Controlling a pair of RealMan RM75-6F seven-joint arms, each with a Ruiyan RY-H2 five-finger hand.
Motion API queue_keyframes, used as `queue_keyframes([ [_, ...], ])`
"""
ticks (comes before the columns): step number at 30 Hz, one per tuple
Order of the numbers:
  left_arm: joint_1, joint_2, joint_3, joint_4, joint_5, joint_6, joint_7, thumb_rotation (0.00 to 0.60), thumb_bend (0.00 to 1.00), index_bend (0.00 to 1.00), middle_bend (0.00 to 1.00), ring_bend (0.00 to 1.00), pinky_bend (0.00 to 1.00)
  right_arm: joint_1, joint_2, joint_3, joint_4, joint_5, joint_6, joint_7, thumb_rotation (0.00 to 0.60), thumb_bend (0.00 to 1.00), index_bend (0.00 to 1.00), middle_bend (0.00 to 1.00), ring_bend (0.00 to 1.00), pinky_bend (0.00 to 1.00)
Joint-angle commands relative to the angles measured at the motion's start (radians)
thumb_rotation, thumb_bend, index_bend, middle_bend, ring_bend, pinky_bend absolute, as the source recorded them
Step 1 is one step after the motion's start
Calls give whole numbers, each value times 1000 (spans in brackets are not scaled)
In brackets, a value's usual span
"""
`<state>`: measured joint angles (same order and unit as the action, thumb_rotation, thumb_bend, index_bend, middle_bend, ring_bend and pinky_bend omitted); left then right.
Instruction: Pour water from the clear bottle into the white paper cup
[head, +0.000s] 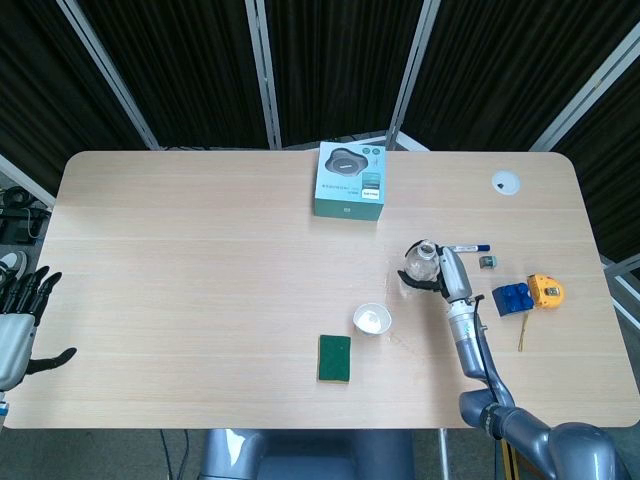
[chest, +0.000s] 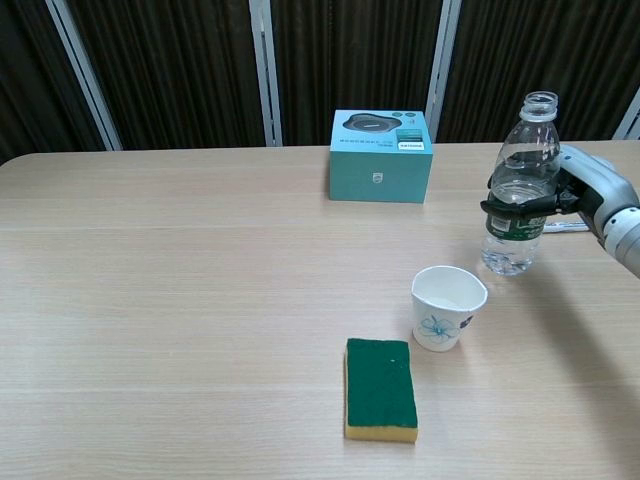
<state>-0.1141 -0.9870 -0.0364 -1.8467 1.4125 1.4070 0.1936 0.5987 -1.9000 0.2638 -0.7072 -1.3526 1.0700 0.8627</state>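
Observation:
The clear bottle (chest: 517, 190) (head: 419, 262) stands upright and uncapped, right of and behind the white paper cup (chest: 448, 307) (head: 372, 319). My right hand (chest: 577, 194) (head: 445, 272) grips it around the green label, the base at or just above the tabletop. The bottle holds some water in its lower part. The cup stands upright with a blue print on its side. My left hand (head: 18, 322) hangs open past the table's left edge, far from both.
A green and yellow sponge (chest: 381, 388) lies in front of the cup. A teal box (chest: 382, 154) stands at the back. A marker (head: 470, 247), a blue block (head: 512, 299) and a yellow tape measure (head: 545, 291) lie right of the bottle.

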Motion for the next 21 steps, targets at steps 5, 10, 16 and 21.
queue_keyframes([
  [5,-2,-3,1,0,-2,-1,5,600,0,0,0,0,0,-4,-34,-10,61,2,-14,42,600,63,348,479,361,367],
  [10,-3,-6,2,1,-3,-4,12,600,0,0,0,0,0,-4,-39,-14,81,-2,-19,67,600,0,249,376,309,332],
  [16,-3,-7,3,-2,-3,-3,14,600,0,0,0,0,0,-6,-43,-23,99,-8,-25,92,600,0,228,362,293,312],
  [21,-2,-5,4,-3,-1,0,10,600,0,0,0,0,0,-6,-39,-27,107,-14,-24,103,600,0,131,259,210,210],
])
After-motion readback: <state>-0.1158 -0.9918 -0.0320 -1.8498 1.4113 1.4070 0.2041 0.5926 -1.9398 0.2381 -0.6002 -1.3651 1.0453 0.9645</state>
